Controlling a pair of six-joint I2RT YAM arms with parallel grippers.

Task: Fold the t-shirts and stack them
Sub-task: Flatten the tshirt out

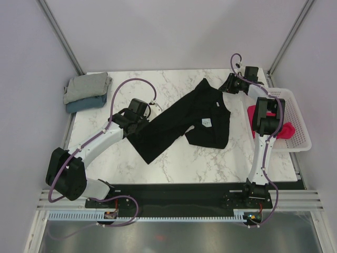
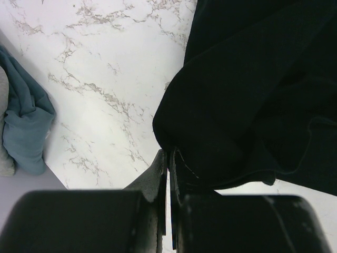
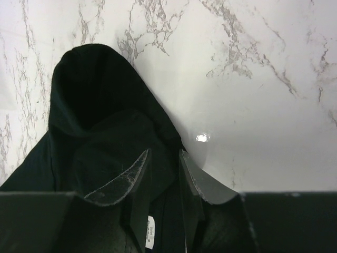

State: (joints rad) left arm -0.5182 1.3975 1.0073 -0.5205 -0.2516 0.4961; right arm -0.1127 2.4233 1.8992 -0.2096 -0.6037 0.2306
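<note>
The black t-shirt (image 1: 179,124) lies stretched diagonally across the marble table, its small white tag (image 1: 207,122) facing up. My left gripper (image 1: 142,112) is at its left end, and the wrist view shows the jaws (image 2: 169,153) shut on the edge of the black cloth (image 2: 253,95). At the shirt's far right corner my right gripper (image 1: 230,84) has its jaws part open around a bunched fold of black cloth (image 3: 100,105), with a tag (image 3: 149,232) showing below. A grey t-shirt (image 1: 87,86) rests folded on a dusty blue one (image 1: 84,104) at the back left. The pink-red t-shirt (image 1: 287,130) sits in the basket.
A white mesh basket (image 1: 297,118) stands at the table's right edge, beside my right arm. The blue shirt (image 2: 23,126) lies at the table's left edge in the left wrist view. Bare marble (image 1: 221,163) lies in front of the black shirt.
</note>
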